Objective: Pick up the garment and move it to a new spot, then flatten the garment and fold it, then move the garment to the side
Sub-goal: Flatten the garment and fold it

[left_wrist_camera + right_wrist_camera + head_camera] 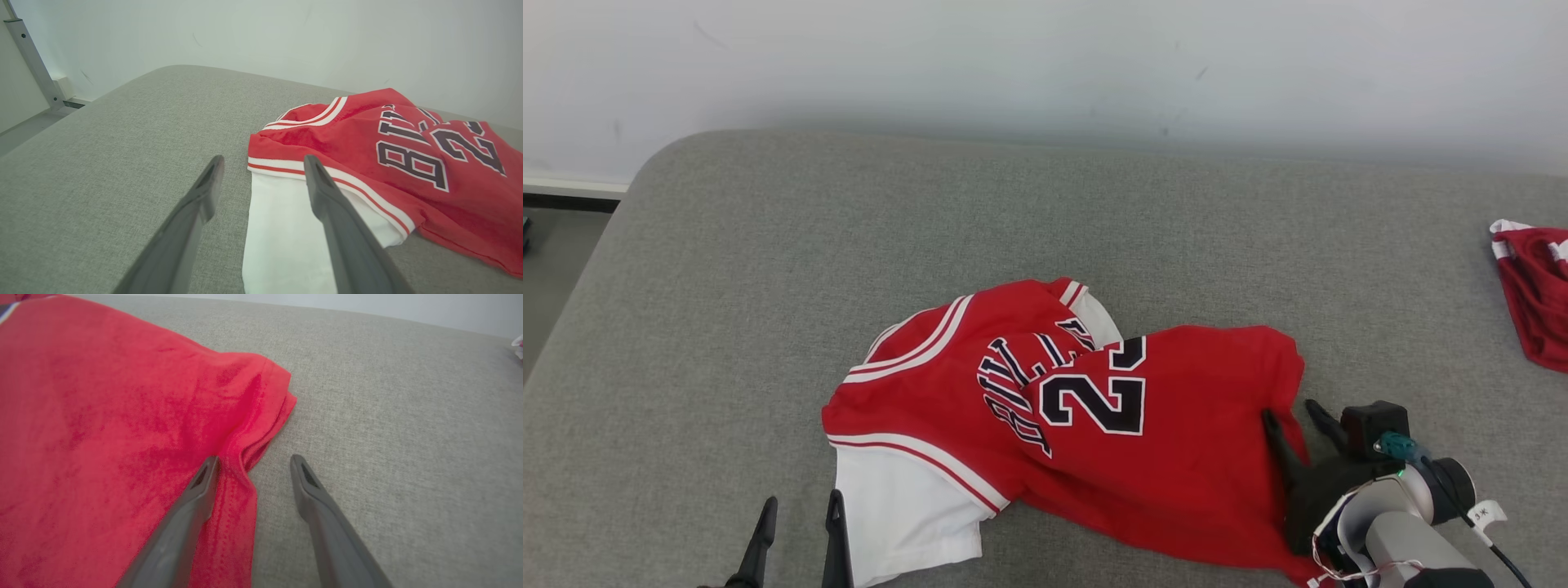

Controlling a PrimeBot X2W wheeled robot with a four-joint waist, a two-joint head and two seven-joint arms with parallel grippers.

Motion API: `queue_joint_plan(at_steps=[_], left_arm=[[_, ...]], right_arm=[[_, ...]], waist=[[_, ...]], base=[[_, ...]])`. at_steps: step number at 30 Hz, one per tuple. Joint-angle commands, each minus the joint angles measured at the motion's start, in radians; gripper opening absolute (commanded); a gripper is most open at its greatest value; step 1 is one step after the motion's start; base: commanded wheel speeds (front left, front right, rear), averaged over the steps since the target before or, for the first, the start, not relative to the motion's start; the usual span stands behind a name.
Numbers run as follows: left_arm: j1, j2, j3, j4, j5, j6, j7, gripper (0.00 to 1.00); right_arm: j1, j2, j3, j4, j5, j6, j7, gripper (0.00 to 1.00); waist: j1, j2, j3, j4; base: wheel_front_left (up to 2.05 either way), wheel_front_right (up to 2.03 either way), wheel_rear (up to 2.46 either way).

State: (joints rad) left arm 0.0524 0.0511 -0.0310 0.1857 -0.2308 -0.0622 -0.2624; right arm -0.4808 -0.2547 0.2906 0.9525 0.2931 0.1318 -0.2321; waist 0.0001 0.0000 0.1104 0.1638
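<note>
The garment [1045,408] is a red jersey with dark letters, a number and a white sleeve, lying crumpled at the middle front of the grey padded surface [1045,245]. My left gripper [800,523] stands open at the lower left, straddling the white sleeve's left edge [282,228], one finger over the cloth. My right gripper [1294,420] is open at the garment's right hem [241,457], its left finger above the red cloth and its right finger over bare grey surface. Neither holds anything.
Another red and white garment [1535,286] lies at the surface's far right edge. A pale wall [1045,65] runs behind the surface. The floor [556,253] shows past the rounded left edge, with a metal post [32,61] by the wall.
</note>
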Motion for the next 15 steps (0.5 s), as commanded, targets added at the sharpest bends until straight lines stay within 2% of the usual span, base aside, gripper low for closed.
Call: queue_joint_plan(at_steps=[1,6,15], left_arm=[[-0.015,-0.002,-0.002,-0.002,-0.005,0.0,-0.003,1.0],[-0.022,-0.001,-0.004,-0.002,-0.006,0.004,-0.003,1.0],[-0.032,-0.002,-0.012,0.003,-0.013,0.007,-0.003,1.0]], right_arm=[[-0.017,0.008,0.02,0.024,0.019,-0.003,0.005,0.0],[-0.08,-0.021,0.059,0.051,0.059,-0.003,-0.017,0.0],[-0.183,-0.075,0.016,0.041,0.072,-0.003,-0.034,0.0]], waist=[[-0.0001,0.0,0.009,0.007],[-0.0001,0.0,0.02,0.011],[-0.0001,0.0,0.026,0.021]], base=[[0.0,0.0,0.0],[0.0,0.0,0.0],[0.0,0.0,0.0]])
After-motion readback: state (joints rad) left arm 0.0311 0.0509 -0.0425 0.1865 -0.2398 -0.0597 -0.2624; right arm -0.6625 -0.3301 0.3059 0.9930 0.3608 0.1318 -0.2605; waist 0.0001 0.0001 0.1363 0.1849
